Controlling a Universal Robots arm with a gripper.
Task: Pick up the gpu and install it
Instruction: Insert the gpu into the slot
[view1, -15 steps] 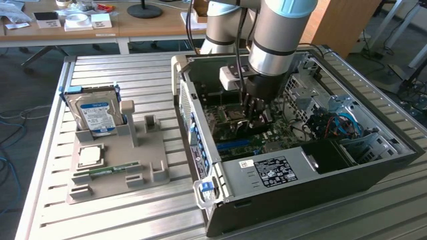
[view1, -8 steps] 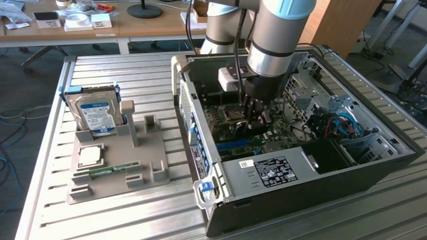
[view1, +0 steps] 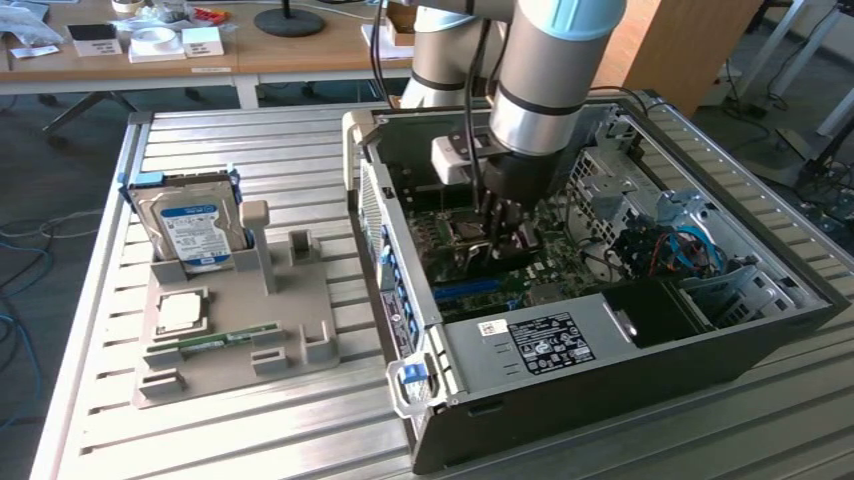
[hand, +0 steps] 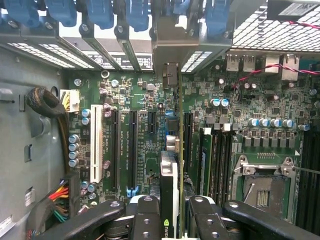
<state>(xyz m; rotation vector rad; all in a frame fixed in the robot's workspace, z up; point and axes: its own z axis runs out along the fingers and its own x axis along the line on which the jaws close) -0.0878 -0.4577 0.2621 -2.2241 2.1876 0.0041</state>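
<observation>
Exterior view, arm (view1: 547, 90) upright inside case (view1: 574, 420), pincer (view1: 501, 228) clamped on gpu (hand: 169, 175)

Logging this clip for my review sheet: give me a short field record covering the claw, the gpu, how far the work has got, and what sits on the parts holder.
claw: shut on the gpu, lowered inside the open computer case
gpu: held edge-on over the motherboard, in line with its long slots
seated in slot: cannot tell
parts holder: on the exterior view's left, beside the case
on holder: hard drive standing upright; RAM stick lying flat; square silver chip
</observation>
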